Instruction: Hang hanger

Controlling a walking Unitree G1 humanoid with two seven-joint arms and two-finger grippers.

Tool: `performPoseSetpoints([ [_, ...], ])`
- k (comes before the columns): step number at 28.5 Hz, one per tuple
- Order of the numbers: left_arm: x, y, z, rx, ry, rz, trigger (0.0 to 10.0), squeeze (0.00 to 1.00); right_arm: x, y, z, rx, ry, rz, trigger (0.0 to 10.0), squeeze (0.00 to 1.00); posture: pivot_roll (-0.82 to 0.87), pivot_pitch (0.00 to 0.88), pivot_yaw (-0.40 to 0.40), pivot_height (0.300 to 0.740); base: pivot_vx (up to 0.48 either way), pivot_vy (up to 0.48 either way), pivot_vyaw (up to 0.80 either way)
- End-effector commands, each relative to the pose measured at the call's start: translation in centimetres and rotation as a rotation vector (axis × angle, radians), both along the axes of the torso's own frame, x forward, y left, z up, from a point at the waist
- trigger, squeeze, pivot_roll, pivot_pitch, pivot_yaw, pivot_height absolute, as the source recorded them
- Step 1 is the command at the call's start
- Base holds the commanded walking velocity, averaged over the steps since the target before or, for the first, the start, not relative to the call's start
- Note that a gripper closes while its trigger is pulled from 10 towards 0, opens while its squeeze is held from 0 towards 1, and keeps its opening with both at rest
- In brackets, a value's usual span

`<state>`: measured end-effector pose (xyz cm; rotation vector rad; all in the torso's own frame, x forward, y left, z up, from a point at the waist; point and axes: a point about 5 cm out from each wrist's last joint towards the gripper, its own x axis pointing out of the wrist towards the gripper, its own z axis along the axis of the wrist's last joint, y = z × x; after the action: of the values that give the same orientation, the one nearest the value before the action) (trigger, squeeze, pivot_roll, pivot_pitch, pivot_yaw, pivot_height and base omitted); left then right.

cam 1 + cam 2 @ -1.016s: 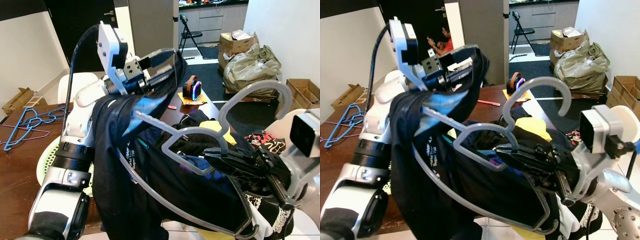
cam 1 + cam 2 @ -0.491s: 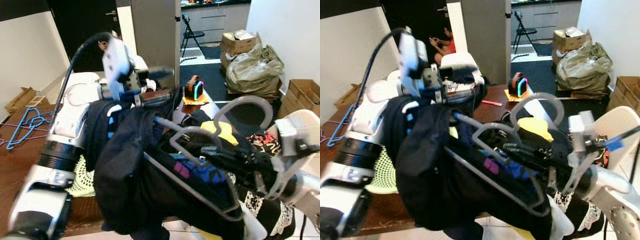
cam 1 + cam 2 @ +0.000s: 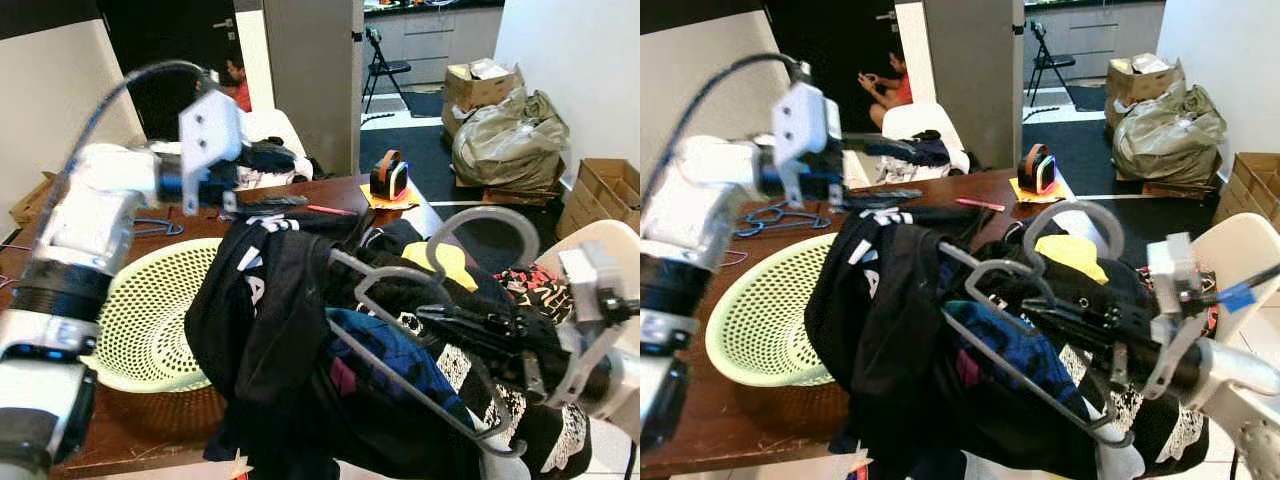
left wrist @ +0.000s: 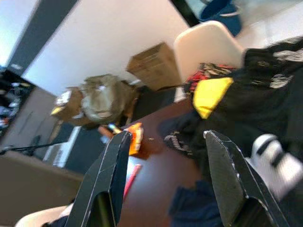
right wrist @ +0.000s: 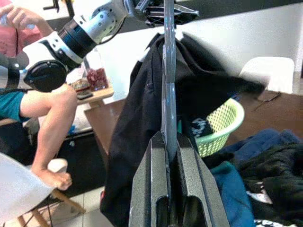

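A grey plastic hanger (image 3: 482, 216) is held over the table edge, its hook up. My right gripper (image 3: 435, 315) is shut on its bar, as the right wrist view shows with the bar (image 5: 168, 85) clamped between both fingers. A black T-shirt (image 3: 262, 310) with white print is draped over the hanger's left shoulder and hangs in folds. My left gripper (image 3: 290, 201) hovers above and left of the shirt, apart from it. Its fingers (image 4: 111, 175) stand open with nothing between them.
A pale green mesh basket (image 3: 140, 310) sits on the brown table (image 3: 120, 430) at the left. Blue wire hangers (image 3: 770, 214) lie behind it. Clothes are piled under the hanger. A white chair (image 3: 605, 240) stands right. A person (image 3: 896, 80) sits in the far doorway.
My left gripper has come off the black shirt and drawn back to the left, now open. The shirt has slumped onto the hanger. The right gripper keeps its hold. The view barely shifted.
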<state>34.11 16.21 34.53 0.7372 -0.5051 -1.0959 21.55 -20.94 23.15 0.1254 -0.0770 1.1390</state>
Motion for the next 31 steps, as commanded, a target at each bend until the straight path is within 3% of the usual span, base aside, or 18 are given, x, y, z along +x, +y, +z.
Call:
performPoseSetpoints([
  [1, -0.1, 0.8, 0.7, 0.006, -0.024, 0.029, 10.0, 0.0, -0.3, 0.1, 0.5, 0.033, -0.034, 0.019, 10.0, 0.0, -0.06, 0.0, 0.065, 0.74, 0.0, 0.0, 0.0],
  [3, 0.3, 1.9, 2.4, -0.084, -0.083, 0.1, 10.0, 0.0, -0.5, 0.2, 1.3, 0.118, -0.064, 0.044, 10.0, 0.0, -0.06, 0.0, 0.063, 0.74, 0.0, 0.0, 0.0],
  [8, 0.8, 2.9, 3.9, -0.182, -0.17, 0.211, 10.0, 0.0, -0.2, -0.1, 1.6, 0.161, -0.084, 0.01, 10.0, 0.0, -0.06, 0.0, 0.063, 0.74, 0.0, 0.0, 0.0],
  [10, 0.8, 3.5, 5.6, -0.343, -0.248, 0.296, 10.0, 0.0, 1.3, -0.8, 1.9, 0.175, -0.118, -0.123, 10.0, 0.0, -0.06, 0.0, 0.063, 0.74, 0.0, 0.0, 0.0],
  [12, 0.8, 3.5, 5.6, -0.343, -0.248, 0.296, 10.0, 0.0, 1.3, -0.8, 1.9, 0.175, -0.118, -0.123, 10.0, 0.0, -0.06, 0.0, 0.063, 0.74, 0.0, 0.0, 0.0],
  [15, 0.6, 3.3, 6.0, -0.471, -0.26, 0.303, 10.0, 0.0, 3.0, -1.0, 2.8, 0.183, -0.157, -0.263, 10.0, 0.0, -0.06, 0.0, 0.058, 0.74, 0.0, 0.0, 0.0],
  [17, 0.6, 3.3, 6.0, -0.471, -0.26, 0.303, 10.0, 0.0, 3.0, -1.0, 2.8, 0.183, -0.157, -0.263, 10.0, 0.0, -0.06, 0.0, 0.058, 0.74, 0.0, 0.0, 0.0],
  [18, 0.4, 2.6, 5.5, -0.534, -0.229, 0.264, 10.0, 0.0, 3.9, -1.0, 3.6, 0.185, -0.186, -0.341, 10.0, 0.0, -0.06, 0.0, 0.055, 0.74, 0.0, 0.0, 0.0],
  [19, 0.4, 2.6, 5.5, -0.534, -0.229, 0.264, 10.0, 0.0, 3.9, -1.0, 3.6, 0.185, -0.186, -0.341, 10.0, 0.0, -0.06, 0.0, 0.055, 0.74, 0.0, 0.0, 0.0],
  [20, 0.2, 0.6, 3.8, -0.593, -0.166, 0.19, 10.0, 0.0, 5.1, -1.0, 5.0, 0.213, -0.22, -0.428, 10.0, 0.0, -0.06, 0.0, 0.046, 0.74, 0.0, 0.0, 0.0],
  [21, 0.2, 0.6, 3.8, -0.593, -0.166, 0.19, 10.0, 0.0, 5.1, -1.0, 5.0, 0.213, -0.22, -0.428, 10.0, 0.0, -0.06, 0.0, 0.046, 0.74, 0.0, 0.0, 0.0],
  [24, -0.8, -4.8, -0.8, -0.773, 0.017, 0.074, 10.0, 0.0, 6.7, -1.3, 8.3, 0.311, -0.301, -0.59, 10.0, 0.0, -0.05, 0.0, 0.039, 0.74, 0.0, 0.0, 0.0],
  [26, -0.8, -4.8, -0.8, -0.773, 0.017, 0.074, 10.0, 0.0, 6.7, -1.3, 8.3, 0.311, -0.301, -0.59, 10.0, 0.0, -0.05, 0.0, 0.039, 0.74, 0.0, 0.0, 0.0],
  [27, -0.9, -5.9, -1.8, -0.816, 0.055, 0.077, 10.0, 0.0, 6.9, -1.6, 9.1, 0.343, -0.32, -0.629, 10.0, 0.0, -0.05, 0.0, 0.036, 0.74, 0.0, 0.0, 0.0],
  [31, -0.9, -6.8, -2.8, -0.842, 0.083, 0.085, 10.0, 0.0, 7.0, -1.7, 9.9, 0.375, -0.337, -0.649, 10.0, 0.0, -0.05, 0.0, 0.035, 0.74, 0.0, 0.0, 0.0],
])
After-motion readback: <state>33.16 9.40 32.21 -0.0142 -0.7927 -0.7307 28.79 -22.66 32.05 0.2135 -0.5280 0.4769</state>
